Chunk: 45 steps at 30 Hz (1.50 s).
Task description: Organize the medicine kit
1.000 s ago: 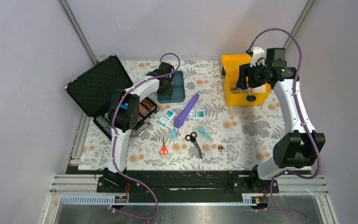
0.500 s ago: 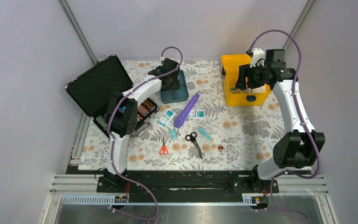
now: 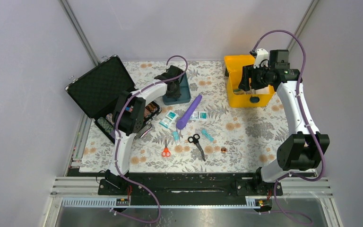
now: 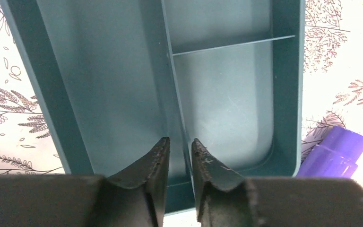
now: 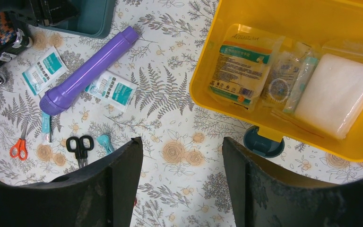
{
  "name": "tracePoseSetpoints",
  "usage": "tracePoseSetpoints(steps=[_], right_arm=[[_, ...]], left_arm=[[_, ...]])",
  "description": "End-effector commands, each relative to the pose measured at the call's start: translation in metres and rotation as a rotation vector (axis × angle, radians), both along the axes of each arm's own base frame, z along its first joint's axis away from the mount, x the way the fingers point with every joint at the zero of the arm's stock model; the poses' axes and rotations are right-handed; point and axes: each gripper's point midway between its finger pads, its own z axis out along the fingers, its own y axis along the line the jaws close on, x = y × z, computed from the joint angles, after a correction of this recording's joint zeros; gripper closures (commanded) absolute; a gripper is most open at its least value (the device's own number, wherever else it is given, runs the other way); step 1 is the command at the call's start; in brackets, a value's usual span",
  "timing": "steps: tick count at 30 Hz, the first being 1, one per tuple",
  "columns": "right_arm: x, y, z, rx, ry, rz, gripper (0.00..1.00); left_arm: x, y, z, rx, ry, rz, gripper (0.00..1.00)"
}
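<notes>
At the left, the left gripper hangs directly over the teal tray, its fingers set close together astride the divider that runs along the tray's long axis, straight away from the claw; whether they bite that wall I cannot tell. The likely next move is to lift the tray by it and carry it rightward past the purple torch. The medicine kit stands open at the far right, well apart from its tray and nearer the right gripper, which hovers above its front wall, spread wide and holding nothing
</notes>
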Motion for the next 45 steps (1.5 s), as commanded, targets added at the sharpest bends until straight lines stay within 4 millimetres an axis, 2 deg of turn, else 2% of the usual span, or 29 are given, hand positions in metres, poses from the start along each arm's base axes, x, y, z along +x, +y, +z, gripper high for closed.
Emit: tracePoseSetpoints(steps=[1, 4, 7, 12, 14, 16, 18, 20, 24, 28, 31, 35, 38, 41, 45], right_arm=[[0.002, 0.007, 0.023, 0.023, -0.062, 0.015, 0.31], [0.002, 0.007, 0.022, 0.022, -0.065, 0.014, 0.31], [0.000, 0.008, 0.023, 0.019, -0.072, 0.032, 0.31], [-0.004, 0.011, 0.030, -0.008, -0.106, 0.121, 0.29], [-0.004, 0.011, 0.035, -0.020, -0.125, 0.133, 0.28], [-0.003, 0.010, 0.040, -0.030, -0.143, 0.132, 0.28], [-0.003, 0.010, 0.043, -0.029, -0.151, 0.134, 0.28], [-0.004, 0.013, 0.048, -0.025, -0.165, 0.160, 0.28], [-0.024, 0.033, 0.066, -0.020, -0.241, 0.407, 0.30], [-0.040, 0.066, 0.092, -0.039, -0.421, 0.631, 0.33], [-0.044, 0.090, 0.095, -0.151, -0.522, 0.778, 0.36], [-0.049, 0.122, 0.085, -0.251, -0.570, 0.958, 0.41], [-0.059, 0.144, 0.073, -0.242, -0.539, 1.064, 0.45], [-0.072, 0.158, 0.054, -0.252, -0.502, 1.168, 0.46], [-0.086, 0.168, 0.032, -0.246, -0.474, 1.251, 0.40]], left_arm=[[0.016, -0.011, 0.019, -0.050, -0.069, -0.039, 0.82], [0.015, -0.011, 0.023, -0.052, -0.072, -0.067, 0.97], [0.017, -0.012, 0.039, -0.036, -0.097, -0.135, 1.00], [0.028, -0.004, 0.092, 0.029, -0.221, -0.282, 1.00], [0.036, -0.001, 0.119, 0.069, -0.299, -0.377, 1.00], [0.035, -0.007, 0.144, 0.061, -0.373, -0.530, 1.00], [0.026, -0.015, 0.166, 0.049, -0.439, -0.685, 1.00], [0.008, -0.026, 0.183, 0.041, -0.494, -0.887, 1.00], [-0.036, -0.035, 0.203, 0.052, -0.552, -1.212, 1.00], [-0.064, -0.031, 0.216, 0.132, -0.613, -1.385, 1.00], [-0.083, -0.029, 0.226, 0.211, -0.670, -1.492, 1.00], [-0.113, -0.026, 0.231, 0.385, -0.735, -1.669, 1.00], [-0.132, -0.024, 0.219, 0.505, -0.749, -1.764, 1.00], [-0.138, -0.027, 0.226, 0.514, -0.804, -1.743, 1.00], [-0.136, -0.029, 0.232, 0.497, -0.823, -1.689, 1.00]])
